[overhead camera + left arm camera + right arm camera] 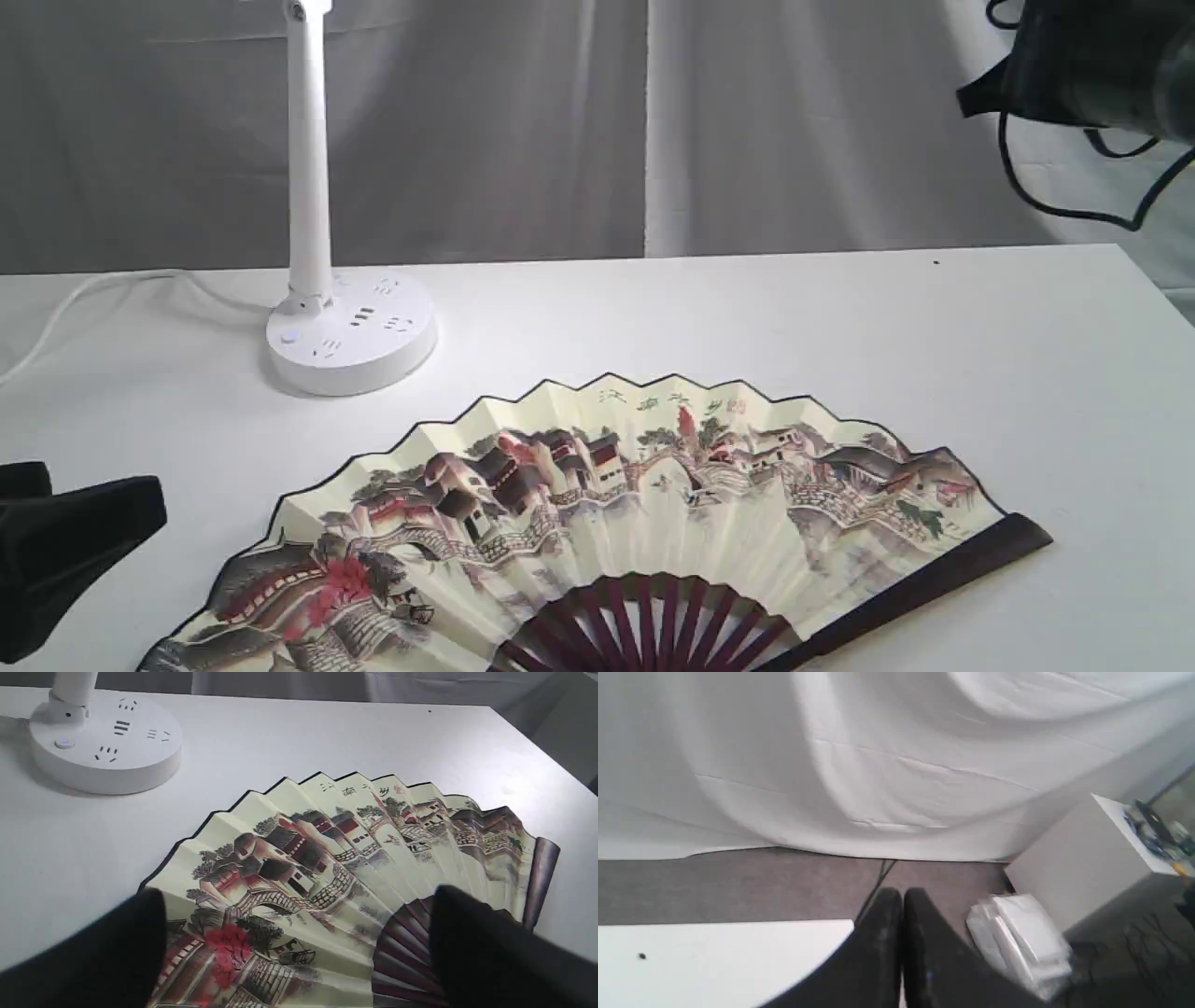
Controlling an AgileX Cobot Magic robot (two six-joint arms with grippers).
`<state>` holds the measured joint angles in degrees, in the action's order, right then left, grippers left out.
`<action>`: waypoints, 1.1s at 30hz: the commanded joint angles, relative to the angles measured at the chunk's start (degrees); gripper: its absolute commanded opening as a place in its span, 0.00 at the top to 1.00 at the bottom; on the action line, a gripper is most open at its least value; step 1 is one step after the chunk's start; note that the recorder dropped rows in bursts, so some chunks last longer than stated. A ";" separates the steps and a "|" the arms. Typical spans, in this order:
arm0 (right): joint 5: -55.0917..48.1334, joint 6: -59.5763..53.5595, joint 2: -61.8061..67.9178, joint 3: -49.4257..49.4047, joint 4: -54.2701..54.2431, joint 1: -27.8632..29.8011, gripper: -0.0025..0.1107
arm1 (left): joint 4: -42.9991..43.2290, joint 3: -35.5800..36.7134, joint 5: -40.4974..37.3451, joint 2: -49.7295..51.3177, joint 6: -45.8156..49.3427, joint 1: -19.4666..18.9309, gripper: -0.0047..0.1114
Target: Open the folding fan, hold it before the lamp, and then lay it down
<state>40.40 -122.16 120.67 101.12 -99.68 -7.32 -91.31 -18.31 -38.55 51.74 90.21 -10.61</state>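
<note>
Right hand (pixel 902 896) closed past white table (pixel 714 961), above grey floor (pixel 738 886).

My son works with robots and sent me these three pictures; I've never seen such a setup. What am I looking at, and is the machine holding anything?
It is a robot with two arms, each ending in a claw. One picture comes from a camera off the arms; the other two come from cameras on the arms' wrists. On the white table lies a folding fan, spread open and flat, near a white lamp with sockets in its base. The left claw hangs open above the table to the left of the fan, gripping nothing. The right claw is shut and empty, raised past the table's edge, looking at a curtain and the floor.
</note>
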 commanded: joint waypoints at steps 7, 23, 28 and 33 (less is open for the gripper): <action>-5.53 -0.62 4.16 -14.22 60.43 0.44 0.98 | 0.58 -0.04 -0.35 -0.24 0.22 -0.11 0.30; 0.08 -0.78 5.58 -11.18 20.52 3.68 0.98 | 0.58 -0.04 -0.35 -0.24 0.22 -0.11 0.30; 9.63 -0.65 5.42 -5.01 -0.27 8.75 0.98 | 0.58 -0.04 -0.46 -0.24 0.22 -0.11 0.30; 12.91 -0.65 4.86 -5.14 -0.27 10.79 0.98 | 0.58 -0.04 -0.46 -0.24 0.22 -0.11 0.30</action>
<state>52.59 -122.16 126.42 95.70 -99.36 3.35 -90.65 -18.31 -38.55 51.74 90.21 -10.61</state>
